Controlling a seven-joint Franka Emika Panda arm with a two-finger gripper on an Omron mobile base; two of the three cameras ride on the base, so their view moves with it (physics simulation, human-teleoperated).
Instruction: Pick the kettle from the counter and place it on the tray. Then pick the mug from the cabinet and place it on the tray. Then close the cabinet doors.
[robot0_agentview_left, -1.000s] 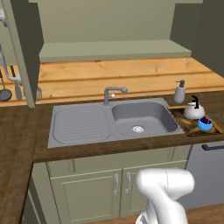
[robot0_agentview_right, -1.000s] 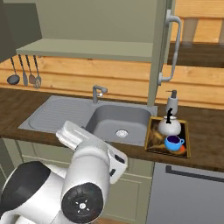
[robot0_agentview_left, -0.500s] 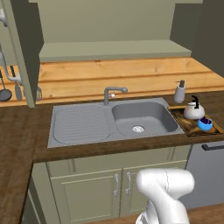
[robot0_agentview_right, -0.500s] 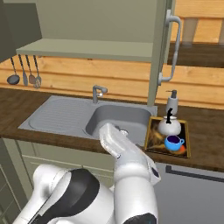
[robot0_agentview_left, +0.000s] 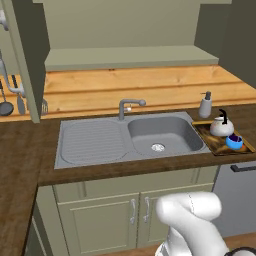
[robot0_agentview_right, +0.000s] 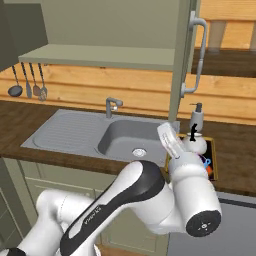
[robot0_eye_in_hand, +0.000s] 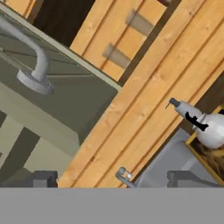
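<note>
1. Standing on the tray (robot0_agentview_left: 218, 145) at the right end of the counter (robot0_agentview_left: 30, 155), just right of the sink (robot0_agentview_left: 131, 140), are the kettle (robot0_agentview_left: 221, 127) and, touching or nearly touching it on the near side, the blue mug (robot0_agentview_left: 234, 142). From how they lie, both placing steps look done, and closing the cabinet doors is what remains.
2. The cabinet (robot0_agentview_left: 130, 55) above the sink is open, with a bare inner shelf. One door (robot0_agentview_right: 192, 55) swings out to the right, seen edge-on in the right base view with its long silver bar handle (robot0_agentview_right: 200, 56) upright. The other door (robot0_agentview_left: 27, 60) stands out at the left.
3. The relation that matters: in the hand view the right door's bar handle (robot0_eye_in_hand: 37, 61) lies up and to the left of where the jaws point, its long axis running along the door's height. The right door is the nearer of the two; the left one is well apart across the sink.
4. The jaws are spread wide and hold nothing; their dark tips show at the bottom of the hand view, wide apart.
5. A grey soap dispenser (robot0_agentview_left: 205, 105) stands just behind the tray, near the kettle.
6. No brand, label or readable writing shows on any item.
</note>
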